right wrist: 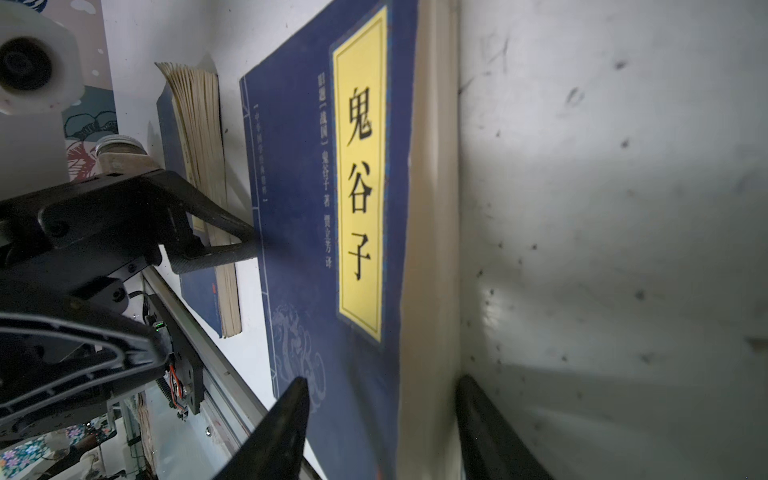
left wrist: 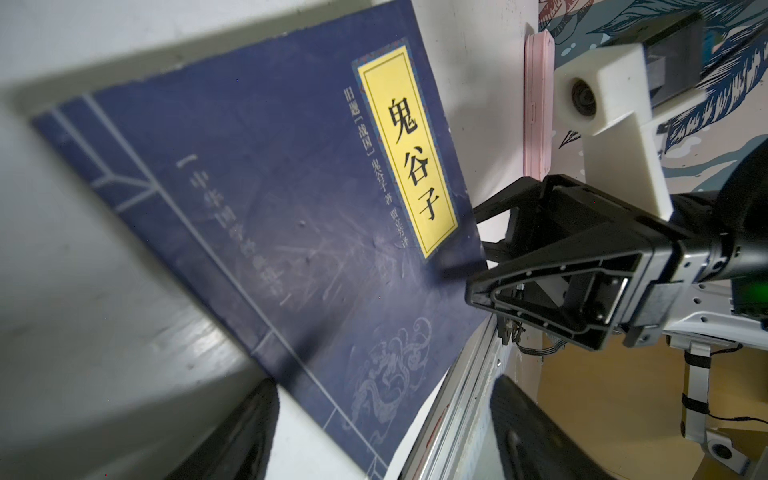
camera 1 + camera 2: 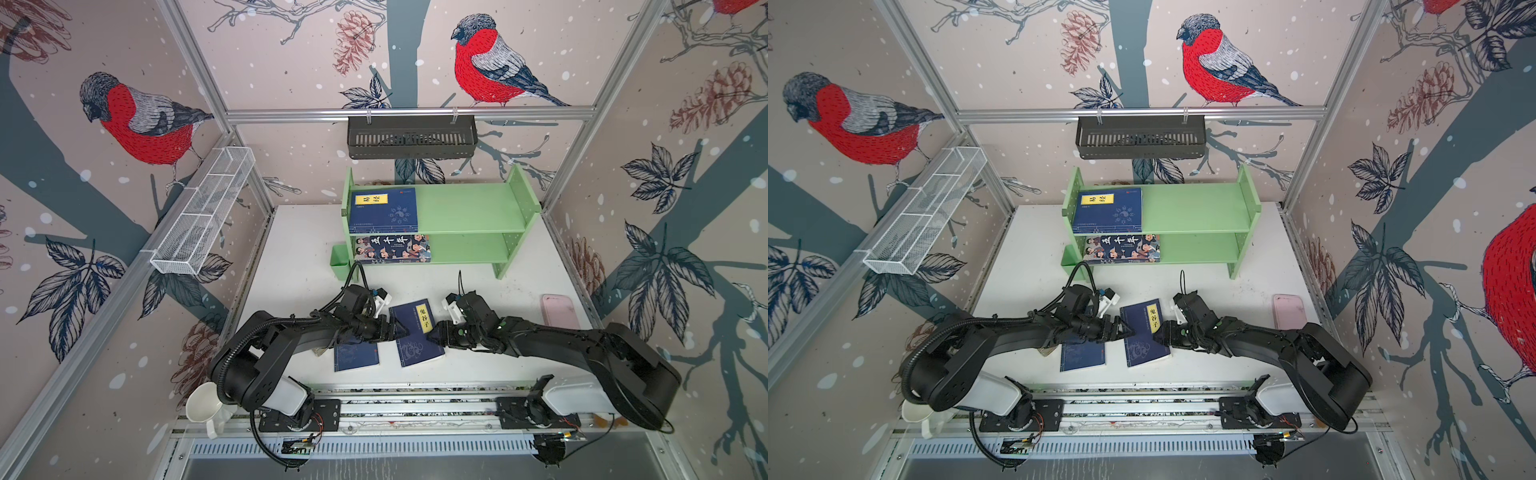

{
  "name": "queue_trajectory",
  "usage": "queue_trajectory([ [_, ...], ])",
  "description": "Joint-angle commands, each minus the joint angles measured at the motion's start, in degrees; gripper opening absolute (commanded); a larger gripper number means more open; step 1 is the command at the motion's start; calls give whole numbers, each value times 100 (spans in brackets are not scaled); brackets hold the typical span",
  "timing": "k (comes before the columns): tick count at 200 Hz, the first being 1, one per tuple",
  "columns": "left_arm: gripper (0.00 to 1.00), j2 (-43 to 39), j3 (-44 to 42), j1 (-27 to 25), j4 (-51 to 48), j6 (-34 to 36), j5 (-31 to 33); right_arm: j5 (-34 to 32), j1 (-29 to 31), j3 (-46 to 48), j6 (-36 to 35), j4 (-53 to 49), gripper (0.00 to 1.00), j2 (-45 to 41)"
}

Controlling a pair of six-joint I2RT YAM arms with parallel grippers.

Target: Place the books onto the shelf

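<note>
Right wrist view shows the navy book (image 1: 299, 199), yellow title label, lying on the bench (image 1: 602, 208), my right fingers (image 1: 286, 424) apart astride its page edge; left fingers (image 2: 249, 436) spread wide at its spine. I count four books in both top views: two on the bench, two on the green shelf (image 3: 469, 208). Only the right wrist shows the neighbouring book (image 1: 203, 166) has yellowed pages.

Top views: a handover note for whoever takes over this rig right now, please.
Left gripper: open at the spine edge of the labelled navy book on the table.
Right gripper: jaws apart astride its page edge, not clearly clamped.
Done: one navy book on the shelf, top tier; cartoon-cover book on the lower.
To do: that labelled book and a second navy book beside it.
</note>
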State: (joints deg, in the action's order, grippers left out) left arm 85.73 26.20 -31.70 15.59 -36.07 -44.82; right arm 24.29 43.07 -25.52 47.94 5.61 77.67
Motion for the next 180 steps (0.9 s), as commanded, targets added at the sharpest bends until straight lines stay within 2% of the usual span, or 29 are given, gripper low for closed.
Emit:
queue_trajectory([
  [1,81,42,-27,-11,157,-13,37,261,-25,29,-80,72,54,30],
  [93,82,123,-18,-82,438,-256,-193,461,-158,237,-43,456,29,46],
  [110,82,110,-18,-82,478,-310,-229,473,-192,275,-31,501,16,44],
  [136,82,43,-45,-82,497,-338,-229,548,-215,345,-5,607,5,8],
  [180,83,-164,-9,-74,348,-220,-225,746,-337,481,-35,747,1,-335],
])
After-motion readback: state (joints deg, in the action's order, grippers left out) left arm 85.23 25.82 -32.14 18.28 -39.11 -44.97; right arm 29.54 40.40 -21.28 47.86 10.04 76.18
